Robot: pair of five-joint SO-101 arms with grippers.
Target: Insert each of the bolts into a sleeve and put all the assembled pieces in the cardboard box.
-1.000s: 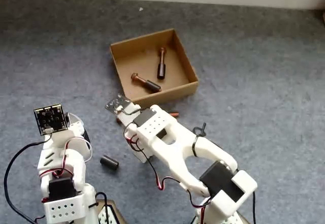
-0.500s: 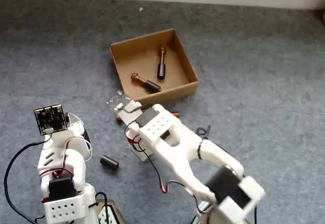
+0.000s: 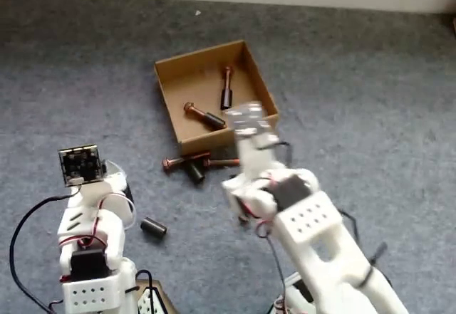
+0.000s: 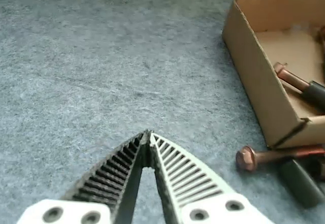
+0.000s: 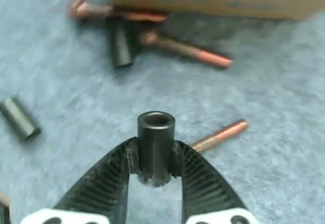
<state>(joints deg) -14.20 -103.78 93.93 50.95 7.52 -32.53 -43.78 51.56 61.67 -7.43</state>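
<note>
- High view, nearest the bases at 7 o'clock: the left arm (image 3: 89, 214) has shifted only a little. Its wrist view shows the left gripper (image 4: 147, 135) pressed together on nothing, low over the carpet.
- Just to the right of it, the loose sleeve (image 3: 152, 226) lies where it lay a second ago, untouched.
- At 5 o'clock the right arm (image 3: 299, 211) has swung off the patch it covered in front of the box and now points toward 12.
- In the right wrist view the right gripper (image 5: 155, 150) pinches the held sleeve (image 5: 156, 132), its open bore facing the camera. A lone bolt (image 5: 219, 134) lies on the carpet just behind it.
- Toward 10 o'clock from that arm, the ground it left is now uncovered. There a first bolt (image 3: 184, 161) and a second bolt (image 3: 222, 162) lie end to end, with a third sleeve (image 3: 194, 172) touching them, close before the box's front wall.
- Farthest, at 12 o'clock, the cardboard box (image 3: 196, 79) keeps its two assembled pieces (image 3: 226, 90), unmoved.
- My reading is that a sleeve is now in hand and mating it with a bolt comes next. Three bolts and three sleeves remain outside the box, so three assemblies are left. The left claw would probably have to open and fetch a bolt.
</note>
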